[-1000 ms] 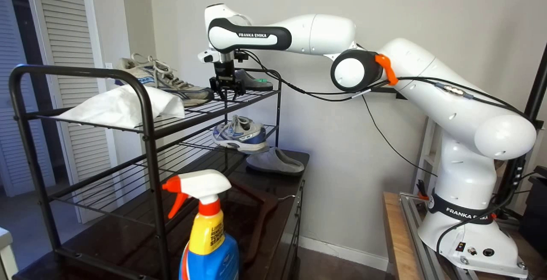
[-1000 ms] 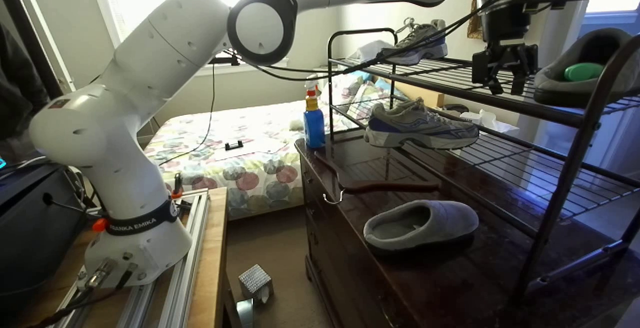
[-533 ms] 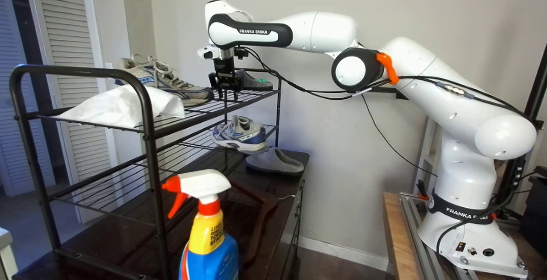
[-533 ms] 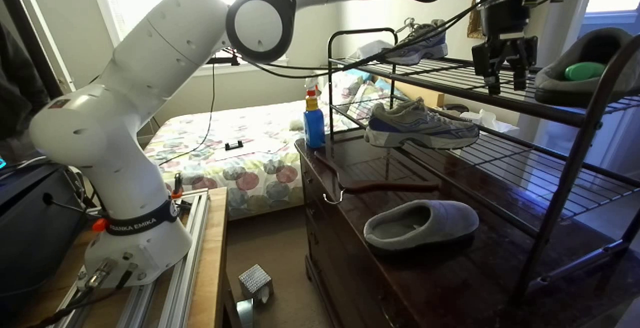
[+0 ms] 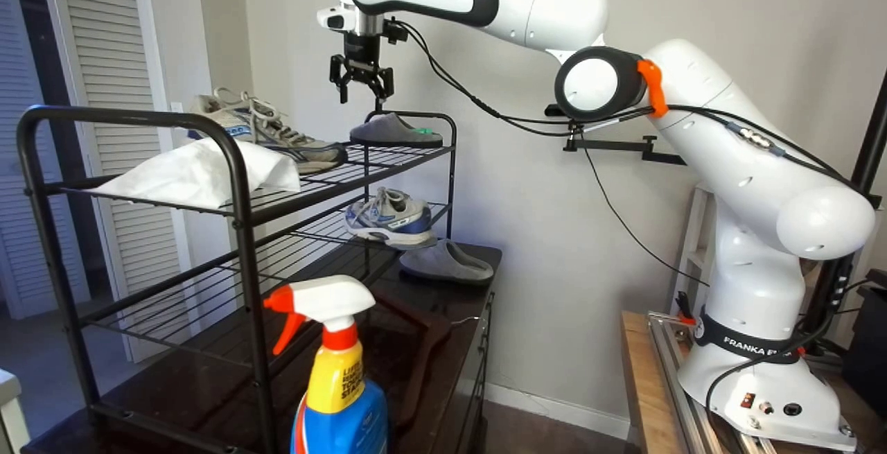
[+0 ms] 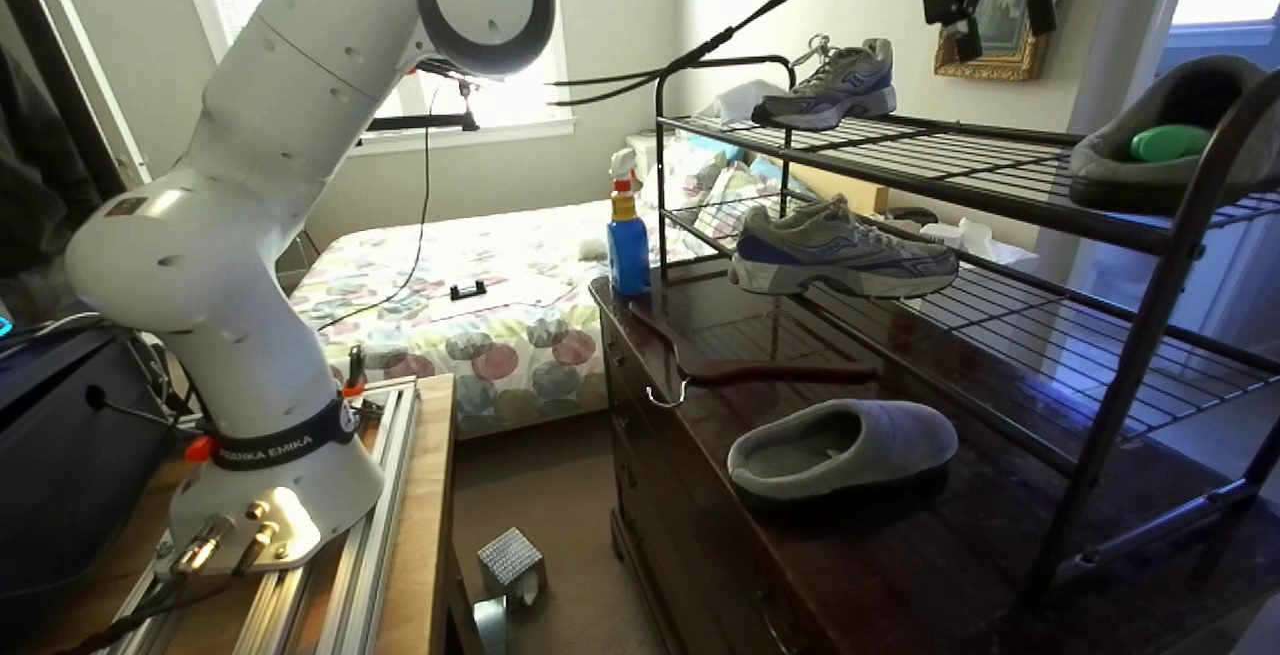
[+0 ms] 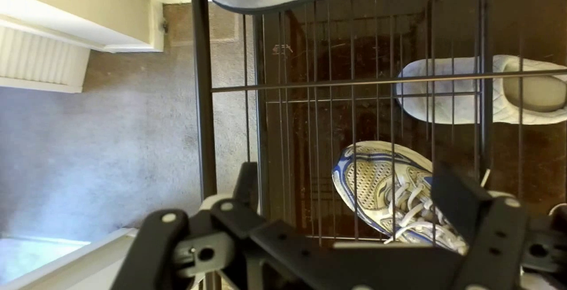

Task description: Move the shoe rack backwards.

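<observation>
The black tubular shoe rack [image 5: 249, 281] stands upright on the dark brown dresser, its wire shelves bearing shoes; in an exterior view its top front rail [image 6: 950, 181] runs across the right half. My gripper [image 5: 363, 90] hangs above the top shelf, fingers down, between the sneaker and the slipper up there, apart from everything. Its jaws are spread wide with nothing between them, as an exterior view of the gripper [image 6: 1005, 30] also shows. From the wrist, the gripper [image 7: 347, 186] looks down through the shelf wires, past the rack's side rail [image 7: 203, 82].
On the top shelf are a sneaker [image 5: 270, 135], a white bag [image 5: 201, 170] and a grey slipper [image 6: 1150, 150] holding something green. Another sneaker [image 6: 845, 250] sits one shelf lower. The dresser [image 6: 720, 415] carries a slipper [image 6: 900, 445], a hanger [image 6: 770, 372] and a spray bottle [image 5: 346, 371].
My gripper has risen from the top shelf's level to well above it, and its jaws have spread wider. The rack and shoes show no visible movement.
</observation>
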Tool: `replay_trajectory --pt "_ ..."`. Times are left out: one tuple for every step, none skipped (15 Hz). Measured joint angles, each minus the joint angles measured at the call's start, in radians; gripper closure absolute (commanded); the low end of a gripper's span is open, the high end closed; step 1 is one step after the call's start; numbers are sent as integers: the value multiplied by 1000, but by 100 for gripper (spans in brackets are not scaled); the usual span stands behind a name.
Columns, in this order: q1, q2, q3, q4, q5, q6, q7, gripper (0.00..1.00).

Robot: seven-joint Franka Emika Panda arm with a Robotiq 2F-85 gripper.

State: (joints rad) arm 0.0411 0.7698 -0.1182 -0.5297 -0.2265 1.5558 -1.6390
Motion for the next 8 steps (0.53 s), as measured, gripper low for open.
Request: replay_trajectory --pt "2 -12 2 0 3 -3 16 0" --pt "3 -22 6 0 10 -14 31 0" --pt "2 -27 10 0 12 -23 38 0" --pt "2 -27 11 0 14 -28 42 0" --pt "2 -27 12 -1 15 -28 44 0" --pt "2 -27 12 -3 16 -28 45 0" --pt "2 -27 12 -3 16 -28 46 0" --pt "2 -27 12 -3 16 -28 46 0"
